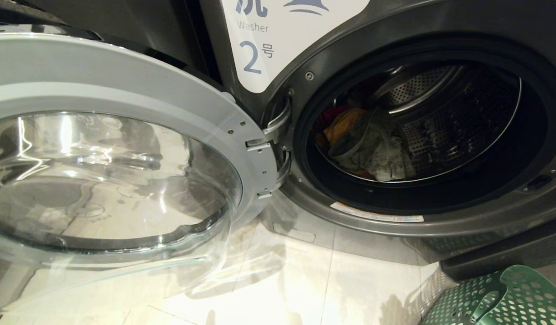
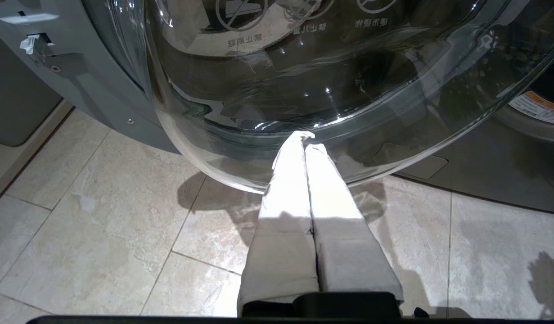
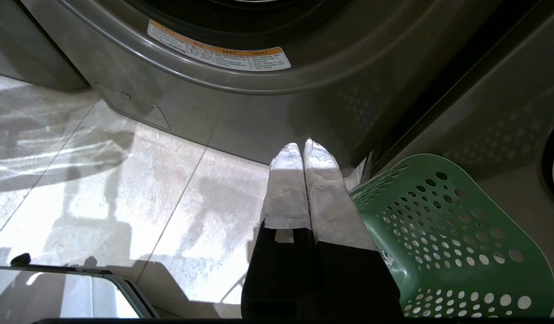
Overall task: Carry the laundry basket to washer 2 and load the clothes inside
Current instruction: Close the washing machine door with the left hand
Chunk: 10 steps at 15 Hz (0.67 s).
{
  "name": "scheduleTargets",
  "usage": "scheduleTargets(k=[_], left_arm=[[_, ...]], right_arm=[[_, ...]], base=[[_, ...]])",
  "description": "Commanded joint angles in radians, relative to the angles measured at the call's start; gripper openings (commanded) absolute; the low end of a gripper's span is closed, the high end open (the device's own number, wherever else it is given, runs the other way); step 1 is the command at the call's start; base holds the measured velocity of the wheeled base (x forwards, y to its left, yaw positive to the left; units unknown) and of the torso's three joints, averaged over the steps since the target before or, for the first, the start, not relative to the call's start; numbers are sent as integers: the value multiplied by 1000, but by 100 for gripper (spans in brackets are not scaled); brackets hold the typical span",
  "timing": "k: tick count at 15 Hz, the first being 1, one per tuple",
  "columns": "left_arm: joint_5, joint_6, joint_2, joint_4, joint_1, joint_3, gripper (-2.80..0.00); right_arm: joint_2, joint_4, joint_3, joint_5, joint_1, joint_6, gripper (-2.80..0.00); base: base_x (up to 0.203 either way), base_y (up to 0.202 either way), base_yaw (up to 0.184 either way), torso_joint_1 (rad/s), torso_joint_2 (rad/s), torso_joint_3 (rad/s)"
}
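Washer 2 [image 1: 422, 135] filled the right half of the head view with its round mouth fully open. Its glass door [image 1: 110, 176] was swung wide on the hinge [image 1: 264, 140] and covered the left half of that frame. Between the door's lower rim and the washer's front, a wedge of pale tiled floor [image 1: 305, 280] lay bare at the lower centre.

One pile of clothes [image 1: 363, 144] sat inside the drum, left of its centre. It showed a yellow-orange piece, a dark red-pink edge behind it, and a pale patterned fabric in front, so at least three fabrics could be counted. One laundry basket [image 1: 499, 298] stood at the lower right corner of the head view, close against the dark base of the machine.

Two claws were seen, one in each wrist view. The left claw [image 2: 306, 137] had its fingers pressed together and held nothing, its tips over the lower part of the door glass in the frame. The right claw [image 3: 304, 147] was likewise closed and empty, with the basket's rim immediately to its right in the frame and the washer's front panel near its tips.
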Motion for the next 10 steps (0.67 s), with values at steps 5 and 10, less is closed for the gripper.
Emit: scheduleTargets(k=[5, 10], left_arm=[[1, -1, 0, -1, 1, 40, -280], [0, -1, 1, -1, 0, 40, -280]], right_arm=[[4, 0, 0, 2, 0, -1, -280], [4, 0, 0, 2, 0, -1, -280]], base=[[0, 0, -18, 1, -1, 0], [-3, 10, -193, 0, 2, 3]])
